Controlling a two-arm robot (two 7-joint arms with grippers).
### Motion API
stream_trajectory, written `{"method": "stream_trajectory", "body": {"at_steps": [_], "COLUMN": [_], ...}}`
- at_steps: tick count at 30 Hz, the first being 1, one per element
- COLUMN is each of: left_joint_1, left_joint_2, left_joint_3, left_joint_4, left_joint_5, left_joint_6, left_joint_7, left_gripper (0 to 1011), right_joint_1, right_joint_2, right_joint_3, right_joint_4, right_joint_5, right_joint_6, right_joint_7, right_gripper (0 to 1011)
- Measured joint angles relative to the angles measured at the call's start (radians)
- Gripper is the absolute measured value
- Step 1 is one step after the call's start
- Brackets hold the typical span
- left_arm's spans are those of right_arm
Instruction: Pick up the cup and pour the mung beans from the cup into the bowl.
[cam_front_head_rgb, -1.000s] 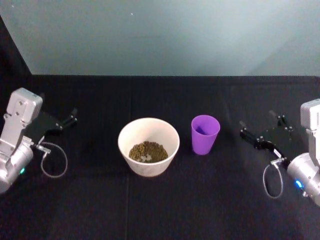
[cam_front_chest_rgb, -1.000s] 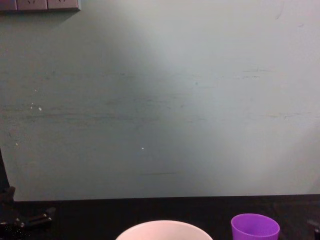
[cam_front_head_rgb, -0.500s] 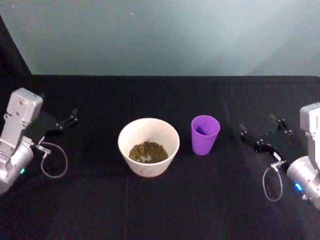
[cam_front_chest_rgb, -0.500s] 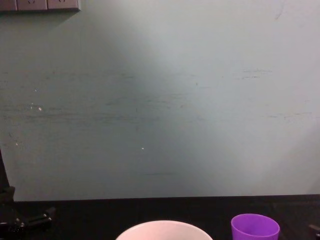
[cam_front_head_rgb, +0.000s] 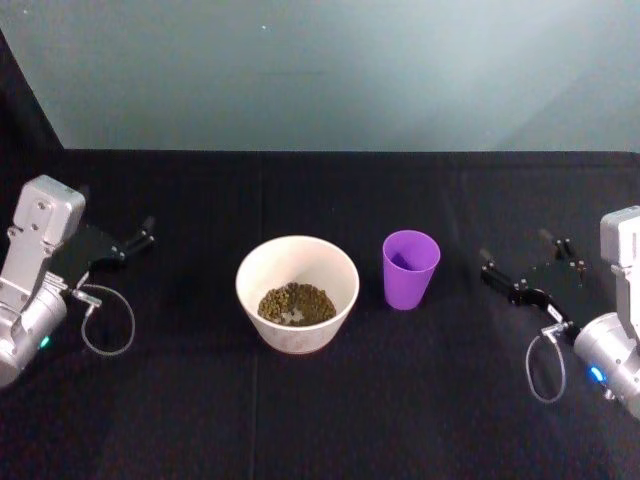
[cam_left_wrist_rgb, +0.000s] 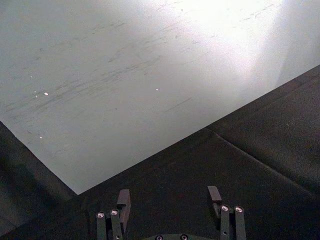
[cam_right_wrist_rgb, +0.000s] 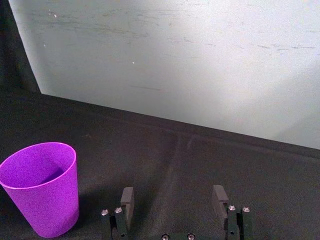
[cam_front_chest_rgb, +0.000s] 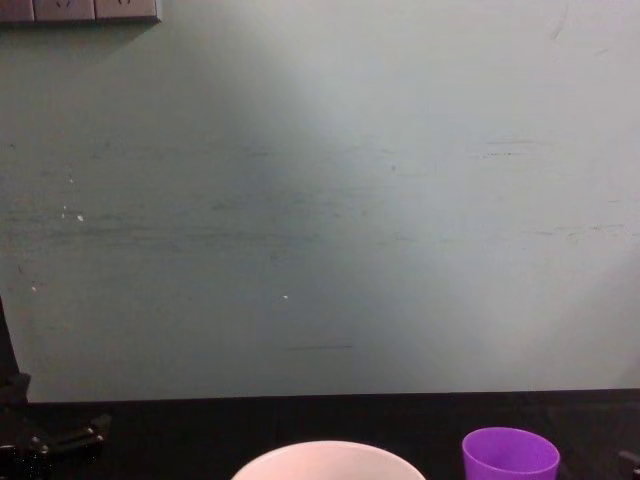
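Black cloth covers the table under a pale wall. On it the right gripper (cam_front_head_rgb: 528, 267) sits with jaws wide apart and empty, well right of the cup (cam_front_head_rgb: 410, 268), having barely moved since a second ago. That cup stands upright just beside the bowl (cam_front_head_rgb: 297, 293), which already holds mung beans (pouring looks done). Next I'd expect only parking. Far left, the left gripper (cam_front_head_rgb: 140, 238) rests open, empty.

No readable text, label, brand, number or sign found on cup (cam_front_head_rgb: 410, 268), bowl (cam_front_head_rgb: 297, 292), surface (cam_front_head_rgb: 320, 400) or wall.
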Motion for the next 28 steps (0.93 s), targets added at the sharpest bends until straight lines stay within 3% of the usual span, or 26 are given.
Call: {"method": "stream_trajectory", "body": {"at_steps": [28], "left_joint_1": [0.0], "left_joint_2": [0.0], "left_joint_3": [0.0], "left_joint_4": [0.0], "left_joint_5": [0.0], "left_joint_6": [0.0], "left_joint_7": [0.0], "left_gripper": [1000], "right_joint_1": [0.0], "right_joint_2": [0.0], "right_joint_3": [0.0], "right_joint_4": [0.001], "right_joint_5": [0.001], "right_joint_6": [-0.001], "right_joint_7": [0.001], "right_gripper": [1003]}}
